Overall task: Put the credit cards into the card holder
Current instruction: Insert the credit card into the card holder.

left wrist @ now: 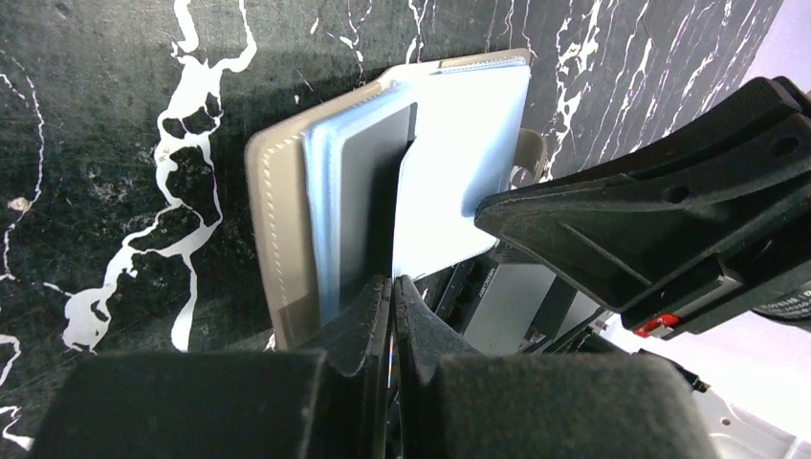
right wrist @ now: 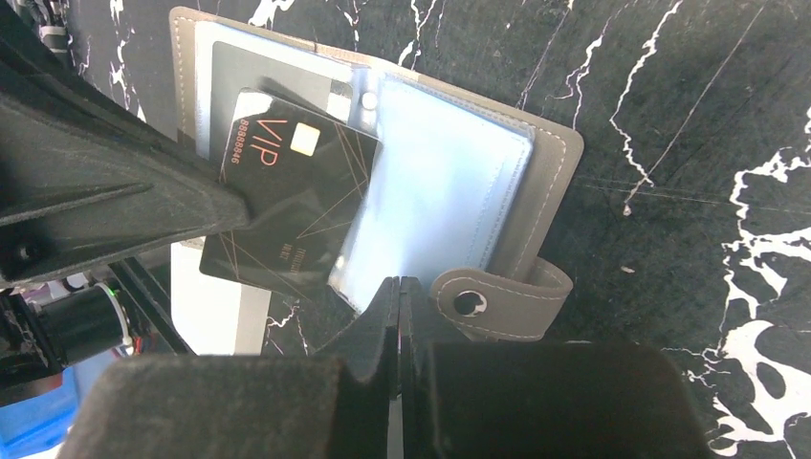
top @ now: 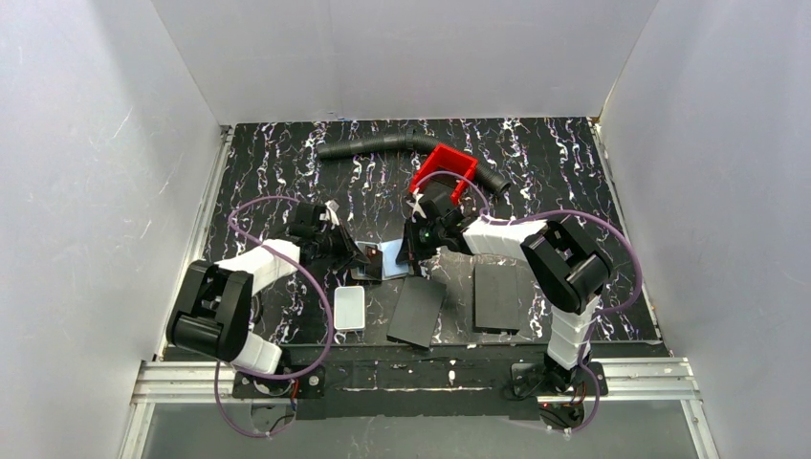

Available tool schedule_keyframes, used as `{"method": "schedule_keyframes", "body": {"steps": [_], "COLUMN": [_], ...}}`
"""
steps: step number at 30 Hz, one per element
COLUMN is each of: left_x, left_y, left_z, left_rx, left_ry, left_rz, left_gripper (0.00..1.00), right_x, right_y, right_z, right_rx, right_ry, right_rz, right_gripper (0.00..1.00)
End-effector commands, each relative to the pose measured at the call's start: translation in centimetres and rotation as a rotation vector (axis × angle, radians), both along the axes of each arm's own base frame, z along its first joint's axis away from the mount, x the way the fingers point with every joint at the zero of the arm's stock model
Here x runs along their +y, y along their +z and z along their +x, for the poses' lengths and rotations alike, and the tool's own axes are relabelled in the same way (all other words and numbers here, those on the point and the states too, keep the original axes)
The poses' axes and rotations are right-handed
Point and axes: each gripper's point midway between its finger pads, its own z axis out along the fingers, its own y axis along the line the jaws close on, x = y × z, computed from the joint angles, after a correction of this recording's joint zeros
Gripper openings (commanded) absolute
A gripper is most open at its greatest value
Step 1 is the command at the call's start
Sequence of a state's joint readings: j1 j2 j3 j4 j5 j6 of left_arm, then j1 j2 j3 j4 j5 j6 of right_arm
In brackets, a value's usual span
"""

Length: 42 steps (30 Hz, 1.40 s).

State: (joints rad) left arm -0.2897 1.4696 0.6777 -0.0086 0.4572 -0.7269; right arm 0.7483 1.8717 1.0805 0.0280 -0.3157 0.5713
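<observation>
Jaws are pressed together on both left gripper (left wrist: 393, 287) and right gripper (right wrist: 398, 285), the right one's at the edge of the card holder (right wrist: 553, 163) lying open on the table (right wrist: 669, 86) (nipping a sleeve? I cannot tell). In the left gripper, a black VIP card (right wrist: 287, 191) is not yet sleeved; it likely needs pushing home.

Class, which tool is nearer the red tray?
Right. The right tool sits on the red tray's near side; the left tool lies farther off, further left.
</observation>
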Motion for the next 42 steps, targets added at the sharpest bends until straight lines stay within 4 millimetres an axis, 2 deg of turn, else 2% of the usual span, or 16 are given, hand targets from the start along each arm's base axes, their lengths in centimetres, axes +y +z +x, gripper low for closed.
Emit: {"method": "schedule_keyframes", "body": {"steps": [1, 6, 10, 17, 27, 32, 42], "left_x": [0.0, 0.5, 1.1, 1.4, 0.6, -0.6, -0.6], "left_y": [0.1, -1.0, -1.3, -1.0, -1.0, -1.6, -1.5], "left_z": [0.4, 0.0, 0.0, 1.7, 2.8, 2.6, 0.7], "left_rx": [0.036, 0.072, 0.037, -0.132, -0.174, -0.138, -0.115], "left_ry": [0.022, 0.043, 0.074, 0.053, 0.132, 0.125, 0.116], "left_rz": [-0.002, 0.03, 0.042, 0.063, -0.011, -0.068, -0.105], "left_gripper": [0.0, 0.0, 0.0, 0.0, 0.0, 0.0, 0.0], "right_x": [-0.1, -0.3, -0.5, -0.5, -0.3, -0.2, -0.2], "right_y": [-0.7, -1.1, -1.5, -2.2, -2.7, -2.7, -2.5], "right_z": [0.5, 0.6, 0.6, 0.6, 0.5, 0.4, 0.5], "right_rx": [-0.018, -0.009, -0.004, 0.016, 0.03, 0.035, 0.032], "right_ry": [-0.005, -0.012, -0.016, -0.017, -0.017, -0.017, -0.018], "right_rz": [-0.005, -0.005, -0.008, 0.001, 0.008, 0.011, 0.013], "right_gripper": [0.02, 0.02, 0.02, 0.01, 0.01, 0.01, 0.01]}}
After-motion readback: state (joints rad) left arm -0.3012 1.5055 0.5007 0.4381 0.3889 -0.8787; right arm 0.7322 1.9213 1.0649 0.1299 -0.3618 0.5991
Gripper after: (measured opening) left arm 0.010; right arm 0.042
